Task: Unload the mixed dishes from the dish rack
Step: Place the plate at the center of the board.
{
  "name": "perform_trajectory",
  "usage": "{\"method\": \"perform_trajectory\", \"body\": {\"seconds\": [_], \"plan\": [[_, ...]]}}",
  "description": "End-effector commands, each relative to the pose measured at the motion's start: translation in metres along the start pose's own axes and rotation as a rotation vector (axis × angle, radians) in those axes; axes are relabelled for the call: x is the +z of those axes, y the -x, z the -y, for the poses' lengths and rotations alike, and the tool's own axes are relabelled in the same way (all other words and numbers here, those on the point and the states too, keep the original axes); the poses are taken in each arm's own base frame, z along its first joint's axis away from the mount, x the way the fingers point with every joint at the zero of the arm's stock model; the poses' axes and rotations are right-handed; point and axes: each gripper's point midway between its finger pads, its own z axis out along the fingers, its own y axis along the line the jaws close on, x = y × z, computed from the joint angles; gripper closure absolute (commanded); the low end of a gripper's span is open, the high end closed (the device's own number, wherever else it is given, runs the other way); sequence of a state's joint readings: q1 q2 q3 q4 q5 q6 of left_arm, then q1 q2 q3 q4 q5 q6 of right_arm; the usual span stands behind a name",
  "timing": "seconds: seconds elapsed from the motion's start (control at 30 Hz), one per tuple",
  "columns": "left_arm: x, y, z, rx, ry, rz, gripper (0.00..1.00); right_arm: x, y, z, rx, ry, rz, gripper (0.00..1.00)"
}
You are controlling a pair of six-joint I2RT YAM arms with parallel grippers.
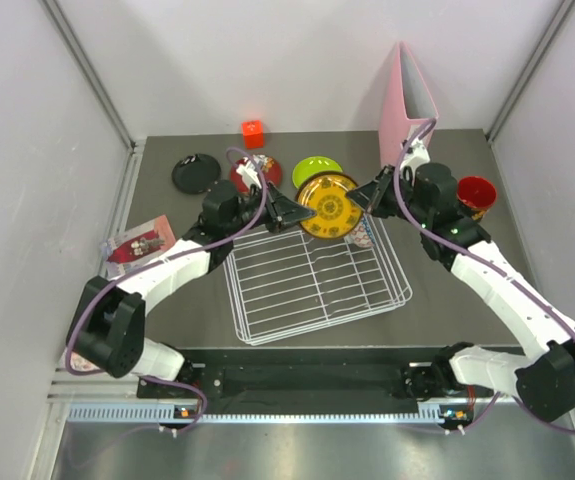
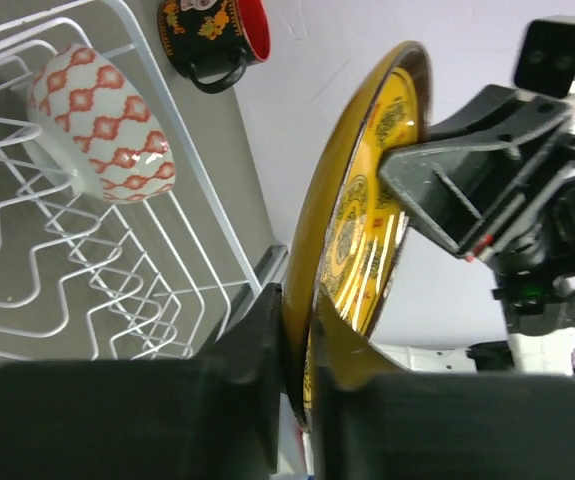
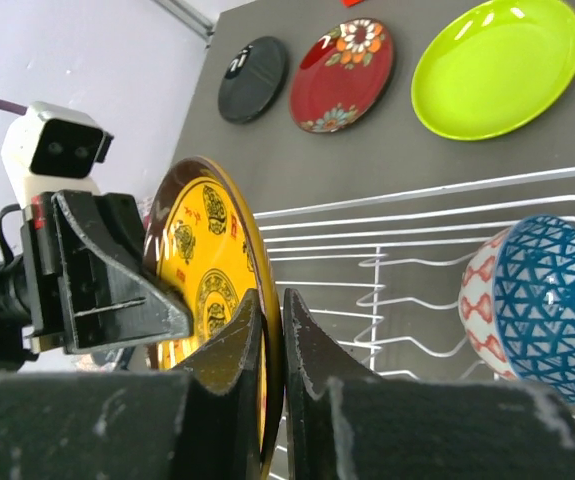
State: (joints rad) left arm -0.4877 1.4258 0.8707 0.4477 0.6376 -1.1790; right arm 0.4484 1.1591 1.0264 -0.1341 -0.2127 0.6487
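The gold patterned plate (image 1: 329,205) is held on edge above the far end of the white wire dish rack (image 1: 312,275). My left gripper (image 1: 302,210) is shut on its left rim, and the rim sits between the fingers in the left wrist view (image 2: 302,330). My right gripper (image 1: 359,200) is shut on the opposite rim (image 3: 270,320). The blue-white patterned bowl (image 3: 542,300) lies on its side in the rack's far right corner. The black plate (image 1: 195,172), dark red plate (image 1: 255,172) and lime green plate (image 1: 317,165) lie on the table behind the rack. The red-and-dark cup (image 1: 475,192) stands at the right.
A small orange-red cube (image 1: 253,132) sits at the back. A pink binder (image 1: 407,100) stands upright at the back right. A flat packet (image 1: 137,243) lies at the left table edge. White walls close in both sides.
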Motion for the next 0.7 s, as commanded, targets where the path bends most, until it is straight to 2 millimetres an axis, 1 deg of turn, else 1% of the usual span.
{"method": "perform_trajectory", "body": {"seconds": [0.0,0.07,0.1,0.13,0.17,0.2,0.23,0.27,0.3,0.33,0.37,0.4,0.43,0.47,0.5,0.53,0.57,0.67], "plan": [[-0.002,-0.001,0.029,0.097,-0.086,-0.007,1.00,-0.004,0.004,-0.020,-0.025,0.084,0.010,1.00],[-0.003,0.002,0.027,0.129,-0.063,0.016,1.00,-0.006,0.005,-0.016,-0.028,0.062,0.016,1.00],[-0.007,0.006,0.032,0.151,-0.057,0.035,1.00,-0.007,0.005,-0.014,-0.028,0.053,0.020,0.90],[-0.009,0.006,0.025,0.171,-0.010,0.035,1.00,-0.009,0.007,-0.012,-0.030,0.038,0.033,0.74],[-0.011,0.019,0.028,0.198,0.017,0.084,1.00,-0.009,0.005,-0.008,-0.027,0.020,0.032,0.59],[-0.017,0.025,0.032,0.254,0.036,0.109,1.00,-0.010,0.005,-0.005,-0.026,0.005,0.037,0.42],[-0.022,0.027,0.025,0.244,0.095,0.116,1.00,-0.014,0.008,-0.003,-0.026,-0.013,0.054,0.35],[-0.029,0.045,0.025,0.263,0.131,0.184,1.00,-0.015,0.007,0.000,-0.024,-0.028,0.056,0.29],[-0.038,0.054,0.030,0.291,0.144,0.217,1.00,-0.017,0.006,0.003,-0.023,-0.040,0.057,0.19],[-0.046,0.063,0.029,0.298,0.167,0.250,1.00,-0.020,0.010,0.005,-0.024,-0.056,0.077,0.15],[-0.061,0.081,0.018,0.277,0.236,0.300,1.00,-0.022,0.009,0.007,-0.023,-0.066,0.075,0.12],[-0.074,0.091,0.016,0.283,0.263,0.340,1.00,-0.023,0.008,0.010,-0.026,-0.077,0.077,0.10],[-0.086,0.100,0.009,0.267,0.305,0.373,1.00,-0.026,0.009,0.008,-0.029,-0.073,0.085,0.10],[-0.107,0.112,-0.009,0.225,0.392,0.418,1.00,-0.028,0.009,0.009,-0.036,-0.076,0.089,0.10],[-0.126,0.129,-0.021,0.223,0.502,0.524,1.00,-0.031,0.008,0.010,-0.039,-0.077,0.092,0.10],[-0.139,0.135,-0.028,0.213,0.573,0.566,1.00,-0.032,0.009,0.011,-0.042,-0.084,0.101,0.10],[-0.155,0.145,-0.035,0.211,0.631,0.624,1.00,-0.033,0.009,0.012,-0.044,-0.084,0.106,0.10],[-0.197,0.168,-0.064,0.160,0.787,0.765,1.00,-0.036,0.007,0.013,-0.055,-0.082,0.107,0.11]]}}
